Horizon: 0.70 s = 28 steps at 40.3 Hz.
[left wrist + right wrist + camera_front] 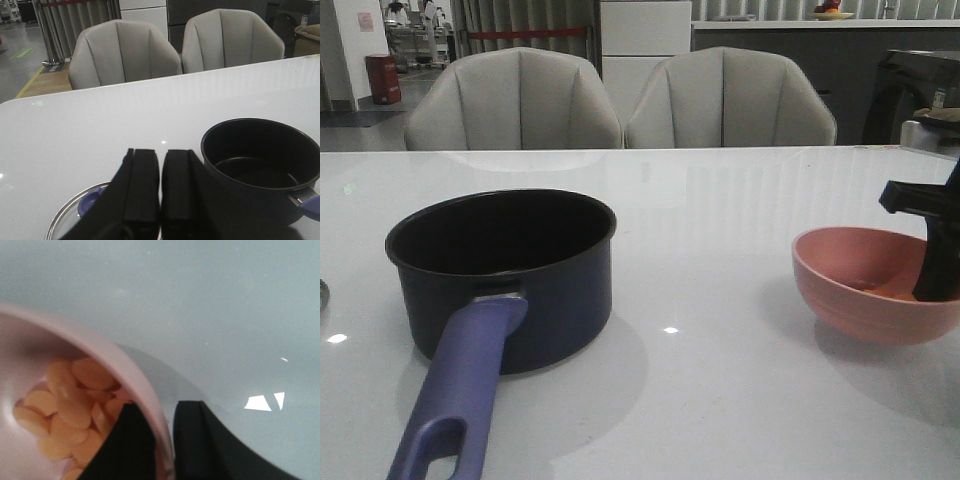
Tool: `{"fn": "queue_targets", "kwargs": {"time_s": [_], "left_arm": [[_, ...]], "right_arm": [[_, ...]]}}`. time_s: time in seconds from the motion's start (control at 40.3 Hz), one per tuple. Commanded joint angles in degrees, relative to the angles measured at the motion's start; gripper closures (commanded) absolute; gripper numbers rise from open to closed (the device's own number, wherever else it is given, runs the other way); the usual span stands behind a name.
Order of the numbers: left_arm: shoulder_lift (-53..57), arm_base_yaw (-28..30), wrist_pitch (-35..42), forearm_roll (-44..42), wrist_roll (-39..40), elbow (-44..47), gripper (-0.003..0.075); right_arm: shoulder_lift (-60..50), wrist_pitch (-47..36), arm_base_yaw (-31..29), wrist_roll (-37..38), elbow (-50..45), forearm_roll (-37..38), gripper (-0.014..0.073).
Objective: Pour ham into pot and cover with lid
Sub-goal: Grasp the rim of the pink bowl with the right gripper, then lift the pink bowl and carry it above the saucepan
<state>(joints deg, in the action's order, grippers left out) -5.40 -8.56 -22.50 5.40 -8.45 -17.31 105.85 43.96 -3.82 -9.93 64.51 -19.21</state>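
The dark navy pot (500,270) stands left of centre on the white table, its purple-blue handle (460,390) pointing toward the near edge; its black inside looks empty. The ham (70,410), orange-pink pieces, lies in the pink bowl (870,285) at the right. My right gripper (162,440) is shut on the bowl's rim (145,385), one finger inside and one outside. My left gripper (160,185) hovers shut with nothing in it, just left of the pot (260,160), over the glass lid (65,220) with its purple-blue knob (90,202).
Two grey chairs (620,100) stand behind the table's far edge. A dark appliance (920,90) sits at the far right. Bare tabletop (720,330) lies between pot and bowl.
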Motion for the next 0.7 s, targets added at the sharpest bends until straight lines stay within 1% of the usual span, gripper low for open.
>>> {"fn": "queue_targets", "kwargs": {"time_s": [0.0, 0.223, 0.273, 0.323, 0.447, 0.546, 0.67], "left_arm": [[-0.7, -0.4, 4.2, 0.2, 0.2, -1.5, 0.0606], [-0.7, -0.4, 4.2, 0.2, 0.2, -1.5, 0.0606], [-0.7, -0.4, 4.2, 0.2, 0.2, -1.5, 0.0606], [-0.7, -0.4, 4.2, 0.2, 0.2, -1.5, 0.0606], [-0.7, -0.4, 4.0, 0.2, 0.2, -1.5, 0.0606], [-0.7, -0.4, 3.9, 0.2, 0.2, -1.5, 0.0606], [-0.7, -0.4, 3.8, 0.2, 0.2, -1.5, 0.0606]], "right_arm": [[-3.8, -0.4, -0.4, -1.1, 3.0, -0.5, 0.0446], [-8.9, -0.4, 0.3, -2.3, 5.4, -1.0, 0.0454], [-9.6, -0.7, 0.3, -2.1, 5.4, -2.5, 0.0452], [-10.1, 1.1, 0.3, -1.7, 5.5, -5.5, 0.0452], [-10.5, 3.0, 1.1, -3.0, 5.9, -9.1, 0.0452], [-11.2, 3.1, 4.8, -6.0, 6.7, -9.2, 0.0452], [-12.0, 0.9, 11.6, -5.9, 8.0, -8.2, 0.0452]]}}
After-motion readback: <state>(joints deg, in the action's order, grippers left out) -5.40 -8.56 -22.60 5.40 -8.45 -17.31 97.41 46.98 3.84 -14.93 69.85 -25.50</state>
